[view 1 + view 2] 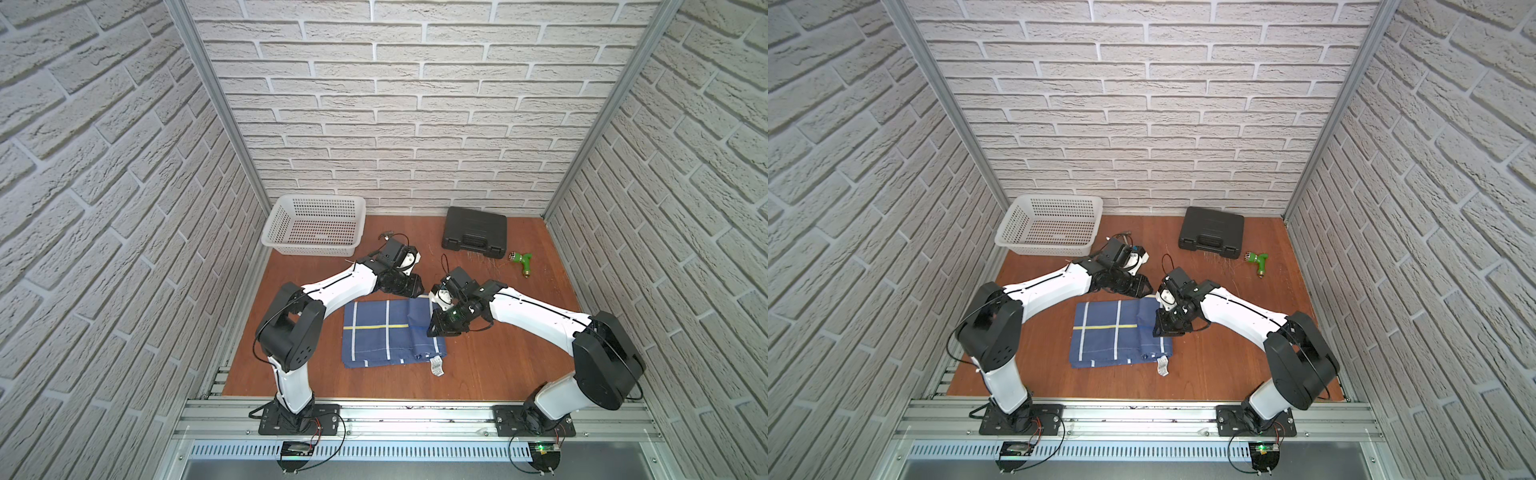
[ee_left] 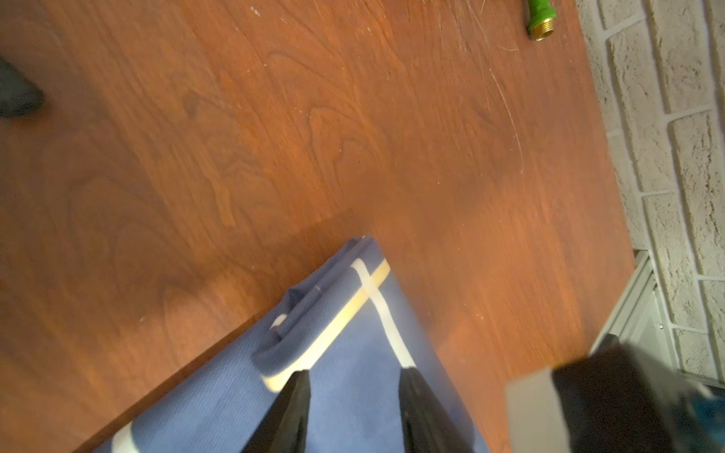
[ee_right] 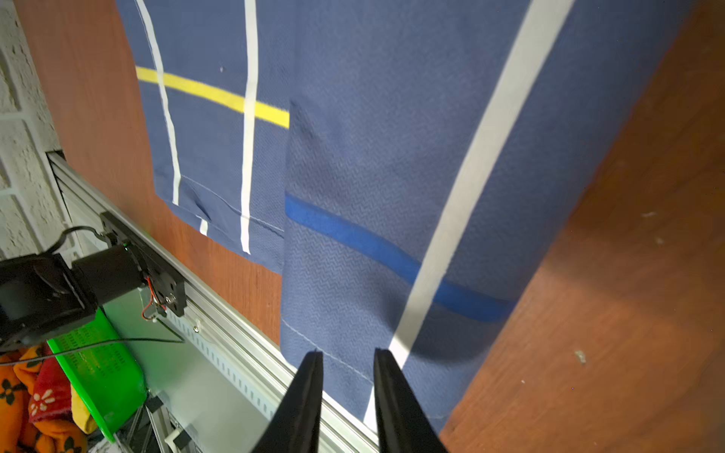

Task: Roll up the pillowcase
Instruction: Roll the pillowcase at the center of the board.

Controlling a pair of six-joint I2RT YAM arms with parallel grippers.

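Observation:
The pillowcase (image 1: 386, 332) (image 1: 1117, 332) lies folded in the middle of the table, navy with white stripes and one yellow cross stripe. Its white care tag (image 1: 437, 366) sticks out at the near right corner. My left gripper (image 1: 419, 286) (image 2: 355, 370) hangs over the far right corner, jaws apart, with flat cloth (image 2: 353, 408) showing between them and a small rolled fold just beyond one tip. At the cloth's right edge my right gripper (image 1: 432, 330) (image 3: 348, 352) has its jaws narrowly apart above the cloth (image 3: 372, 157), with nothing between them.
A white mesh basket (image 1: 316, 226) stands at the back left and a black tool case (image 1: 476, 232) at the back right. A green hose nozzle (image 1: 521, 262) (image 2: 541, 19) lies beside the case. The aluminium rail (image 3: 219, 306) runs along the table's front edge.

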